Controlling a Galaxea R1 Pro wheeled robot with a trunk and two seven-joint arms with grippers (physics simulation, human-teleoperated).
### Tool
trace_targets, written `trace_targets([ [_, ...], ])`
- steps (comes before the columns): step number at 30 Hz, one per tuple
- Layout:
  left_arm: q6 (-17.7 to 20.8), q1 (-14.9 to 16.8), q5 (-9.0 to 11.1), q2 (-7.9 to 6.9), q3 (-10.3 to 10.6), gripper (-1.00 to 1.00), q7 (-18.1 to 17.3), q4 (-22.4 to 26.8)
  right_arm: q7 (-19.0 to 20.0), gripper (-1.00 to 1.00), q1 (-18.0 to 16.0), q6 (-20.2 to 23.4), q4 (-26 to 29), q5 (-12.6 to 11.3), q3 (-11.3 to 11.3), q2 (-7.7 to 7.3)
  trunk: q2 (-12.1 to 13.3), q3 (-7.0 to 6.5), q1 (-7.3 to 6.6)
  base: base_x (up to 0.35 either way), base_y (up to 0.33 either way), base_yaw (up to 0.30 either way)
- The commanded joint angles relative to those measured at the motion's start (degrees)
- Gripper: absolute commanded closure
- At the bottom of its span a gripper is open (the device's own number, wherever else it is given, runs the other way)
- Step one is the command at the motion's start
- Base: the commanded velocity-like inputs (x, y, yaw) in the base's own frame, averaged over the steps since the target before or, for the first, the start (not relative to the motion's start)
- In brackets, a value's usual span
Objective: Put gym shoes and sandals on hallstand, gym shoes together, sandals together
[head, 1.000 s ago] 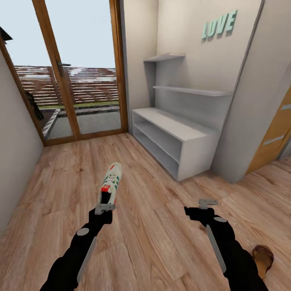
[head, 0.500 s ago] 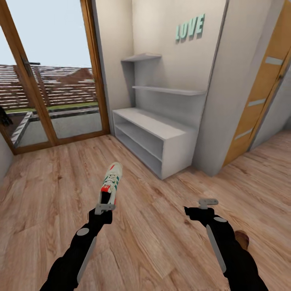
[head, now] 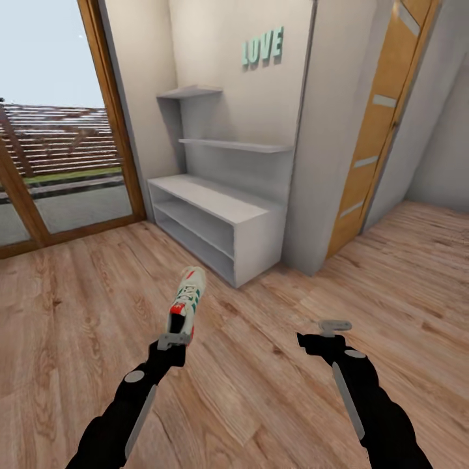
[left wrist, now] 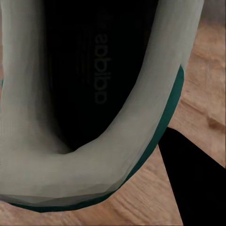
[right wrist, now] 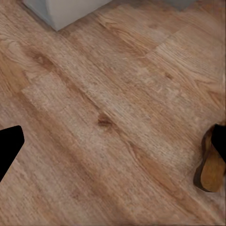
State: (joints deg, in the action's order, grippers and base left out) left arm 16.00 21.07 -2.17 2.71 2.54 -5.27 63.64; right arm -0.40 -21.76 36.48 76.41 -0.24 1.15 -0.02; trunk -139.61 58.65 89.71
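A white gym shoe [head: 187, 296] with green stripes and a red-orange heel hangs just above the corridor floor [head: 273, 384], toe pointing away from me. My left gripper [head: 174, 340] is shut on its heel. The left wrist view looks into the shoe's collar [left wrist: 47, 174] and dark insole. The hallstand [head: 215, 198], pale grey with two low shelves and two wall shelves, stands ahead and slightly left, with nothing on it. My right gripper [head: 333, 326] is open and holds nothing, its fingers [right wrist: 8, 148] set wide apart. One brown sandal [right wrist: 211, 167] lies on the planks in the right wrist view.
A glazed wooden door [head: 52, 130] fills the wall at the left. A wooden door [head: 374, 124] stands to the right of the grey wall pillar [head: 312, 163]. Green LOVE letters [head: 262, 47] hang above the shelves. Open floor runs between me and the hallstand.
The head view has swung to the right, so the hallstand and glazed door now sit further left and the sandal has left the view. Both arms keep their pose, shoe still held.
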Motion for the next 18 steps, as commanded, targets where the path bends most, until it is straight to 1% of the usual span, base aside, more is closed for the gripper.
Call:
trace_targets([
  [1,0.29,0.02,-0.41,-0.13,-0.12,1.00,-3.50,-0.08,-0.04,-1.00,-0.03,0.28,0.06,-0.02,0.00,0.00,-0.02,0.05,-0.01,0.000,0.000,-0.300],
  [2,0.23,0.04,-0.51,-0.35,-0.21,1.00,-8.90,-0.26,-0.04,-1.00,-0.03,0.27,0.06,-0.02,0.00,0.00,-0.02,0.05,-0.01,0.000,0.000,-0.300],
  [3,0.15,0.05,-0.59,-0.53,-0.26,1.00,-12.22,-0.32,-0.04,-1.00,-0.03,0.28,0.05,-0.02,0.00,0.00,-0.02,0.05,-0.01,0.000,0.000,-0.300],
  [4,0.09,0.04,-0.64,-0.83,-0.29,1.00,-14.77,-0.34,-0.04,-1.00,-0.03,0.27,0.05,-0.02,0.00,-0.01,-0.02,0.05,-0.01,0.000,0.000,-0.300],
  [5,0.06,0.05,-0.67,-1.14,-0.31,1.00,-16.42,-0.36,-0.04,-1.00,-0.02,0.26,0.05,-0.02,0.00,0.00,-0.02,0.05,-0.01,0.000,0.000,-0.300],
  [9,0.01,0.04,-0.78,-1.59,-0.28,1.00,-18.58,-0.39,-0.04,-1.00,-0.03,0.29,0.05,-0.02,0.00,0.01,-0.02,0.05,-0.01,0.000,0.000,-0.300],
  [13,-0.01,0.04,-0.81,-1.71,-0.26,1.00,-19.18,-0.39,-0.04,-1.00,-0.03,0.27,0.05,-0.02,0.00,0.01,-0.02,0.05,-0.01,0.007,0.000,-0.300],
  [16,-0.01,0.03,-0.82,-1.72,-0.26,1.00,-19.28,-0.38,-0.04,-1.00,-0.03,0.26,0.05,-0.02,0.00,0.01,-0.02,0.05,-0.01,0.132,0.000,-0.300],
  [18,0.00,0.02,-0.82,-1.68,-0.26,1.00,-19.30,-0.38,-0.04,-1.00,-0.03,0.26,0.05,-0.02,0.00,0.02,-0.02,0.05,-0.01,0.253,0.000,-0.297],
])
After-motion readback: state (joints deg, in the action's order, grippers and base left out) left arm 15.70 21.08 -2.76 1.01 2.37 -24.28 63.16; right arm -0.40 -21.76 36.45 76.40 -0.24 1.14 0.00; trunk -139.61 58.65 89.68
